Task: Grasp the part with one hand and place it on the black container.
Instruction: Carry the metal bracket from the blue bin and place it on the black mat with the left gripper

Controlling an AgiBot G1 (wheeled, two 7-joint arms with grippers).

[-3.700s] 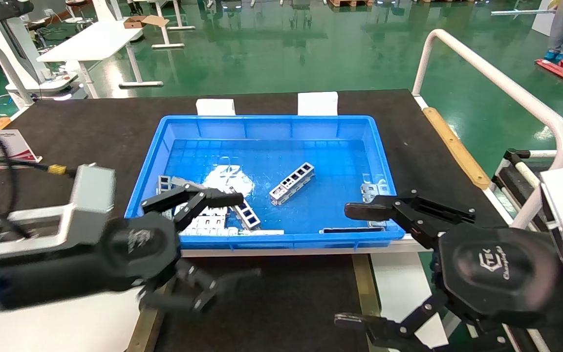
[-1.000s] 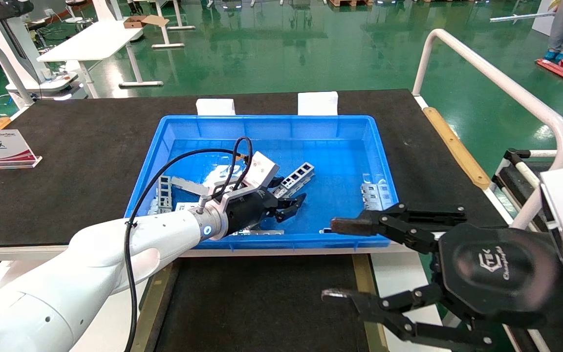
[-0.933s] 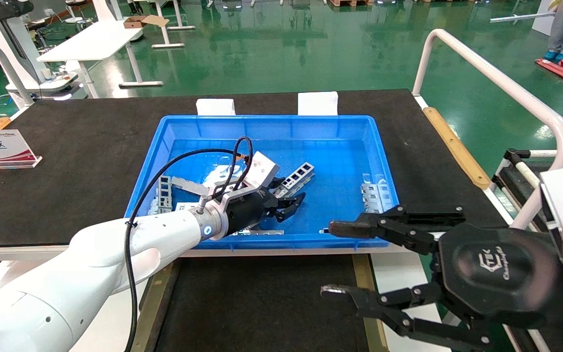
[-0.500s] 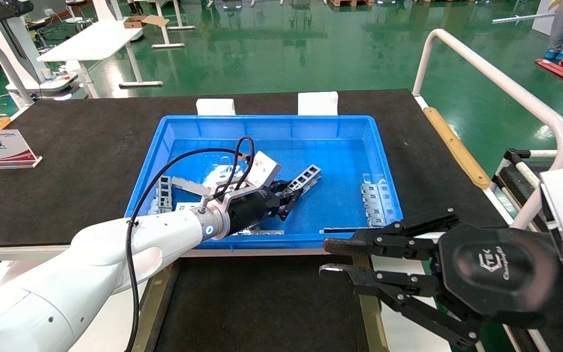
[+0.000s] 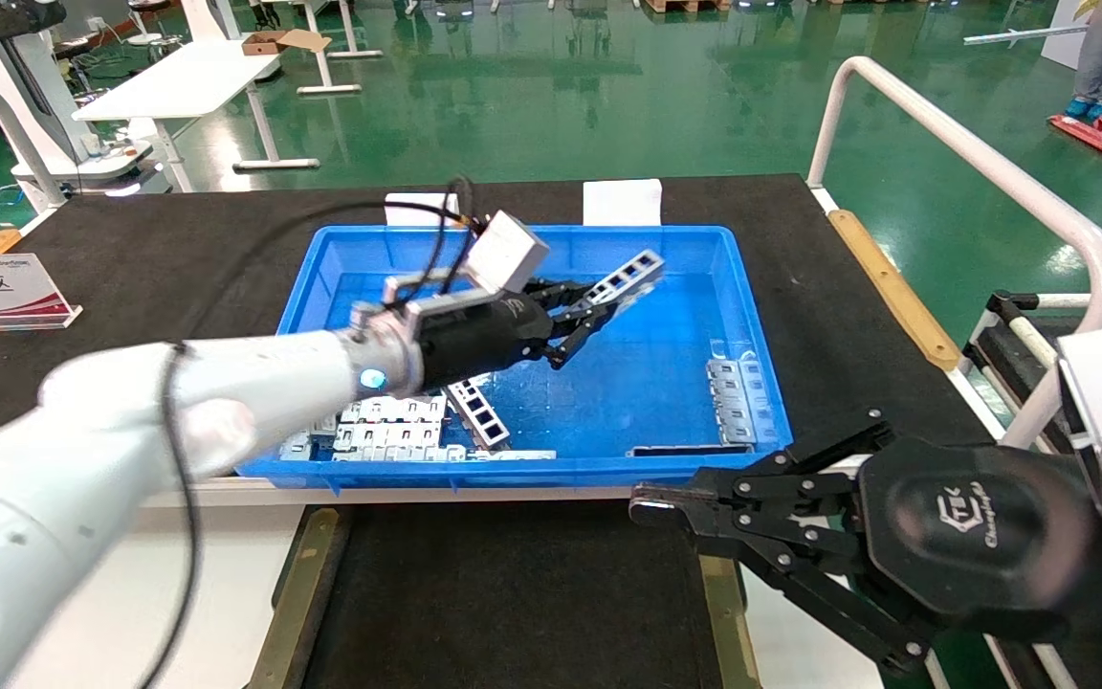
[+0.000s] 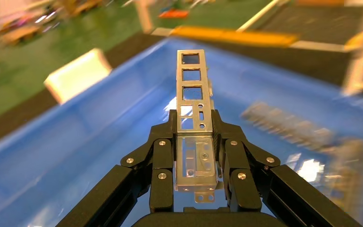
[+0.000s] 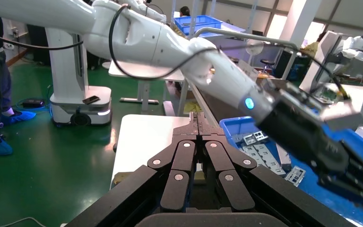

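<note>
**Camera positions: three views**

Head view: you look forward and down from above onto the blue bin (image 5: 752, 316), both arms in the foreground.
Left wrist view: close behind the left gripper (image 6: 196, 135), facing along its fingers into the bin (image 6: 75, 142).
Right wrist view: behind the right gripper (image 7: 199, 118), facing sideways across the hall.
Shared: the blue bin appears in all three.
</note>
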